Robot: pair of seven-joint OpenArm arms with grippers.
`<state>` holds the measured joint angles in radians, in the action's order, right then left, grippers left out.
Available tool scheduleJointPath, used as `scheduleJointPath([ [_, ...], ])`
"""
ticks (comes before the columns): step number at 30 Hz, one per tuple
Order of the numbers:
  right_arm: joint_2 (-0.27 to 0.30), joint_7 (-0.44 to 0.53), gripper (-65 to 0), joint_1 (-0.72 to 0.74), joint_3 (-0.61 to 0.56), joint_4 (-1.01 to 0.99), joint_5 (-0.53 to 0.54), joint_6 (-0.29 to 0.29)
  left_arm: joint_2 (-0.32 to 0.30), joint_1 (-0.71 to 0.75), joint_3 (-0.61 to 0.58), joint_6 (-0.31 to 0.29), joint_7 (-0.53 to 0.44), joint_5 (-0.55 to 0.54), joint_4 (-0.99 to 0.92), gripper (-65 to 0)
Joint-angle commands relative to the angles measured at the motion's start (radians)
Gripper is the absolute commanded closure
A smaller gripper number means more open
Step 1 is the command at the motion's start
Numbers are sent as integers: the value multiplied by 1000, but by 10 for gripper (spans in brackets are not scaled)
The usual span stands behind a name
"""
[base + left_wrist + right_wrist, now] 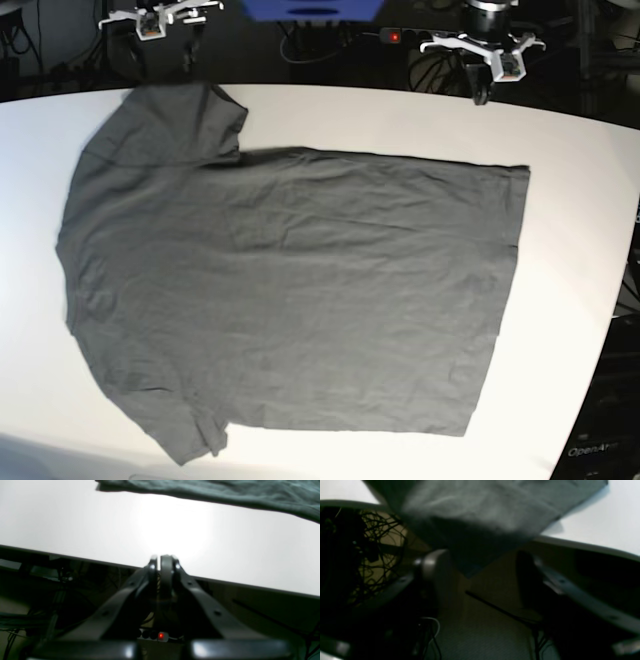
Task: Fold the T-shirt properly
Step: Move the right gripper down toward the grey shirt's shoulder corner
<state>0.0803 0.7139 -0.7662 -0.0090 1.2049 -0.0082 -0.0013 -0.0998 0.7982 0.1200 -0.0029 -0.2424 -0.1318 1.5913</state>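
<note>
The T-shirt [290, 290] lies spread flat on the white table [570, 140], dark grey and wrinkled, with one sleeve [185, 115] reaching the far edge. In the right wrist view that sleeve's corner [475, 530] hangs over the table edge, between the wide-apart fingers [435, 565] of my open right gripper [490, 572], and neither finger pinches it. In the base view the right gripper [163, 58] sits behind the far left edge. My left gripper [160, 557] is shut and empty above the table's rim [225, 580]; the shirt's edge [225, 492] lies well beyond it. The left gripper [482, 88] shows at the far right.
Tangled cables [377, 545] and floor show below the table edge. A power strip with a red light [395, 37] sits behind the table, beside a blue object [312, 10]. Dark equipment [610, 430] stands past the table's curved right edge.
</note>
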Motion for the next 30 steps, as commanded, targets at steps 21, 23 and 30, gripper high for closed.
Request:
scheduleJointPath([
  [21, 0, 29, -461, 27, 4, 10, 9, 99, -4, 16, 4, 8, -24, -1, 14, -12],
  [23, 0, 29, -461, 29, 2, 10, 9, 100, -4, 16, 4, 8, -24, -1, 16, -12],
  [30, 0, 28, -437, 60, 7, -3, 9, 100, -4, 16, 4, 8, -24, -1, 16, -12],
])
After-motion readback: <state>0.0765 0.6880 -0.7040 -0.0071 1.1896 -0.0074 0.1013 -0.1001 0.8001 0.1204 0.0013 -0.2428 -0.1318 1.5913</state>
